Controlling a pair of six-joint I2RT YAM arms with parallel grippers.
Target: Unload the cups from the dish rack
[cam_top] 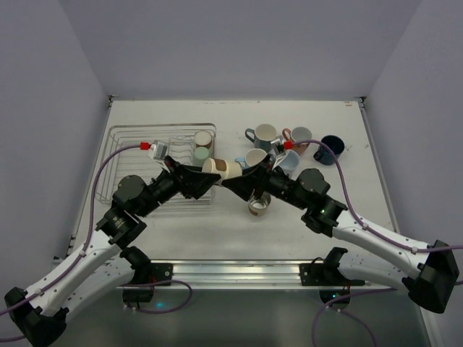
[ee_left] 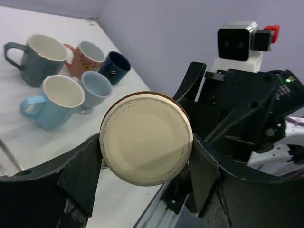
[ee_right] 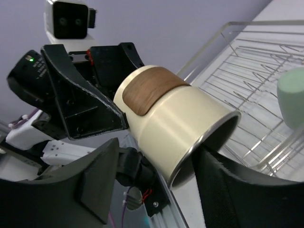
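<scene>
Beige tumbler (cam_top: 221, 168): we see it lying sideways, held off the table (cam_top: 347, 202) between both arms, just beside the right edge of the dish rack (cam_top: 119, 155).
Left gripper (ee_left: 145, 164): clenched on the tumbler's bottom end, with both fingers (ee_left: 78, 175) touching it.
Right gripper (ee_right: 156, 166): released. One of its fingers (ee_right: 95, 185) stands inside the tumbler's open mouth, the other outside its wall, and one shows a gap.
Rack content: pale green tumbler (cam_top: 202, 153) and a brown-banded cup (cam_top: 204, 137) behind it.
Table, right of rack: grey-teal mug (cam_top: 264, 134), salmon mug (cam_top: 299, 136), navy mug (cam_top: 331, 149), light blue mug (cam_top: 255, 157) and second light blue mug (cam_top: 288, 160), standing close together.
</scene>
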